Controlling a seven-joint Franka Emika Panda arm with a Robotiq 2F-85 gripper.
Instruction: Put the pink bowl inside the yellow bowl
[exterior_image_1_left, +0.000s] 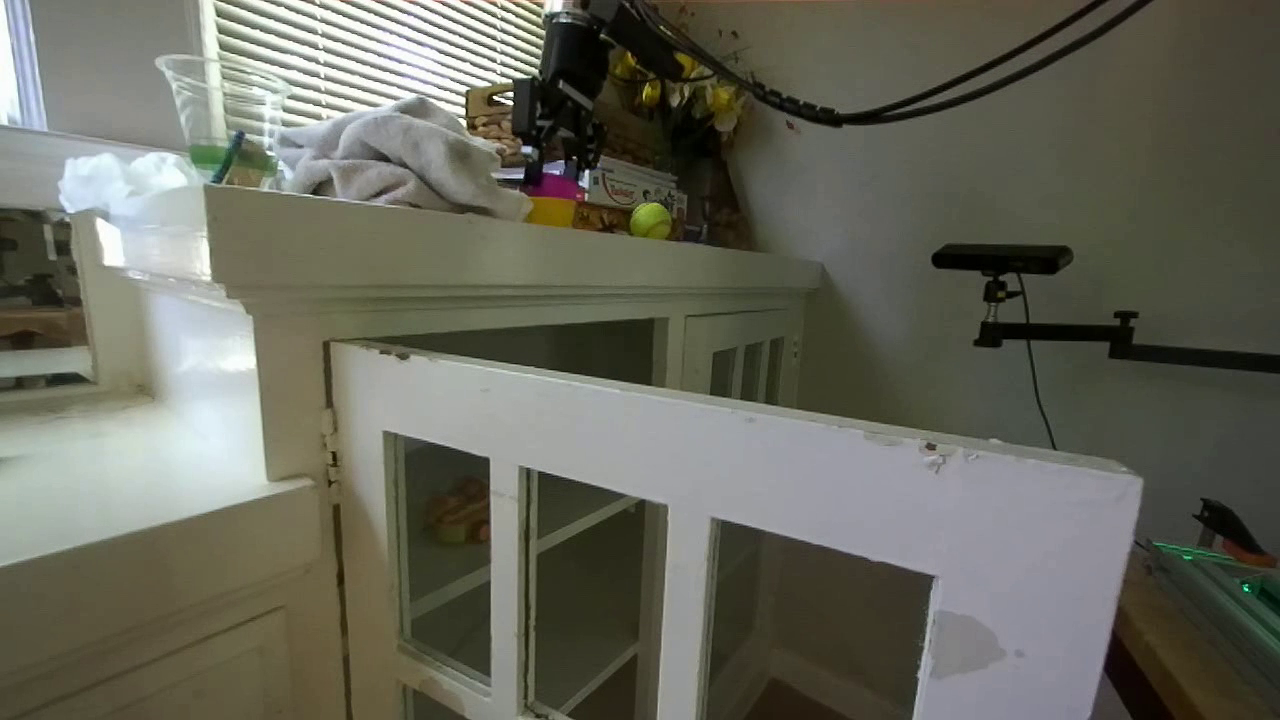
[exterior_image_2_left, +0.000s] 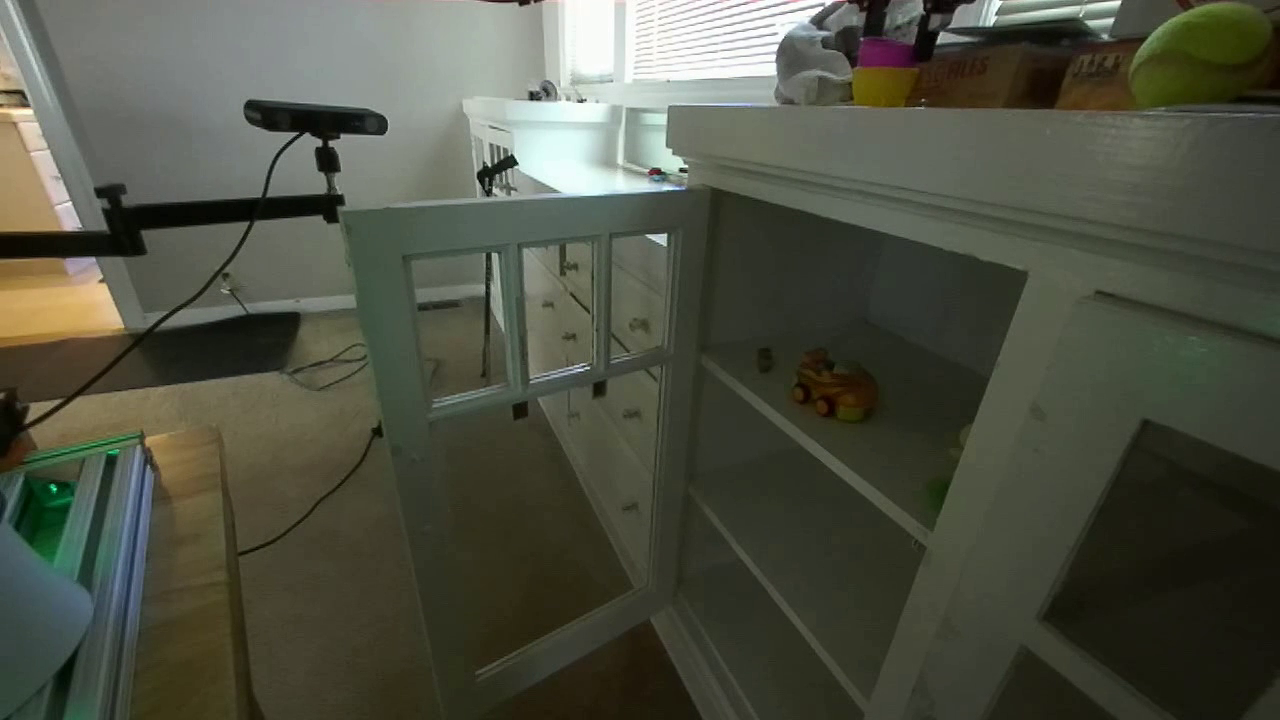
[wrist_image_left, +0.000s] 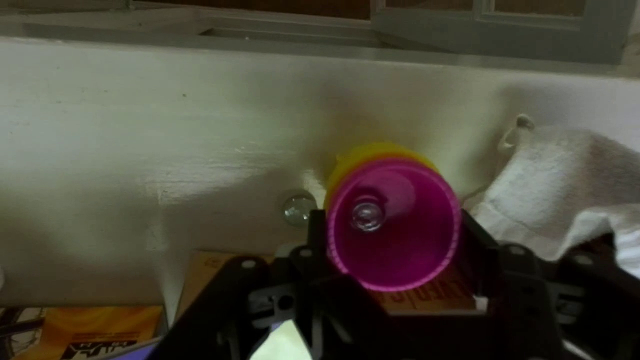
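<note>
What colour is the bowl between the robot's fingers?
Bright pink; the bowl shows best in the wrist view.

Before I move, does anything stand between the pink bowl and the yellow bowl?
Nothing visible does: in both exterior views, the pink bowl, held in the gripper, appears directly above the yellow bowl, whose inside is hidden.

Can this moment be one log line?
end effector: gripping pink bowl | contents: clear round piece | position: over yellow bowl | nesting: unclear

In an exterior view, a brown carton (exterior_image_2_left: 985, 78) bears lettering ending "LES", a neighbouring box (exterior_image_2_left: 1097, 82) "JA". A white box (exterior_image_1_left: 632, 188) carries illegible red script. In the wrist view, cardboard (wrist_image_left: 425, 296) shows a partial "VER"; an orange panel (wrist_image_left: 107, 321), unreadable black letters.
</note>
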